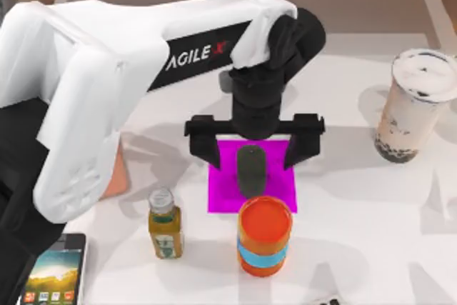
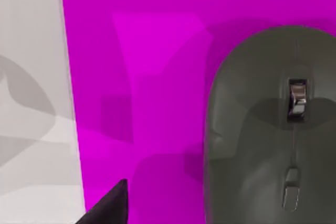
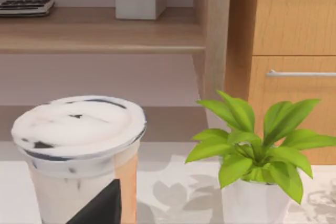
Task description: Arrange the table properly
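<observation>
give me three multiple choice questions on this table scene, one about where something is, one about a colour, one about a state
1. Where does the mouse lie?
A. on the mat
B. on the phone
C. beside the bubble tea cup

2. What colour is the mat?
A. green
B. magenta
C. white

3. How do the left gripper's fingers stand?
A. shut on the bottle
B. shut on the orange cup
C. spread apart, one on each side of the mouse

Answers:
1 A, the mouse rests on the mat in the top and left wrist views.
2 B, the square is bright magenta against the white table.
3 C, the top view shows the fingers wide apart, straddling the mouse.
</observation>
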Robot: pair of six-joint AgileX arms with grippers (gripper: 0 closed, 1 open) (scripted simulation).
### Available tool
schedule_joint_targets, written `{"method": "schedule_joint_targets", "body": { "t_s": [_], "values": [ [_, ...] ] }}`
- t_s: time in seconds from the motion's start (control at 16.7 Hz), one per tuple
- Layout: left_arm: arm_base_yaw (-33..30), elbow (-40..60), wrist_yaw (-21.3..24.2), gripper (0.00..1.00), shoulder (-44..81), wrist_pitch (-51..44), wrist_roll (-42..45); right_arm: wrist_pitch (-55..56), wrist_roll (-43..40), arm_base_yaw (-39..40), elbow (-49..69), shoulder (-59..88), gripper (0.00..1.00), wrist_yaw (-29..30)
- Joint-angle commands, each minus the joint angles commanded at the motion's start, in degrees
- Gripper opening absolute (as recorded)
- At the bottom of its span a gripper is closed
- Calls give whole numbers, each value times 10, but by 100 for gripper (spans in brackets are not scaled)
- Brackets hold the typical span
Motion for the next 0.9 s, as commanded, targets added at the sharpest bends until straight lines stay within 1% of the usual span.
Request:
{"method": "schedule_joint_targets", "body": {
  "t_s": [0.3,0.54,0.72,0.9],
  "values": [
    [6,-2,-1,100,-18,3,11,0,0,0,0,0,100,0],
    [21,-32,2,100,-121,15,70,0,0,0,0,0,100,0],
    [40,-94,11,100,-231,20,125,0,0,0,0,0,100,0],
    [76,-192,21,100,-347,13,169,0,0,0,0,0,100,0]
  ]
}}
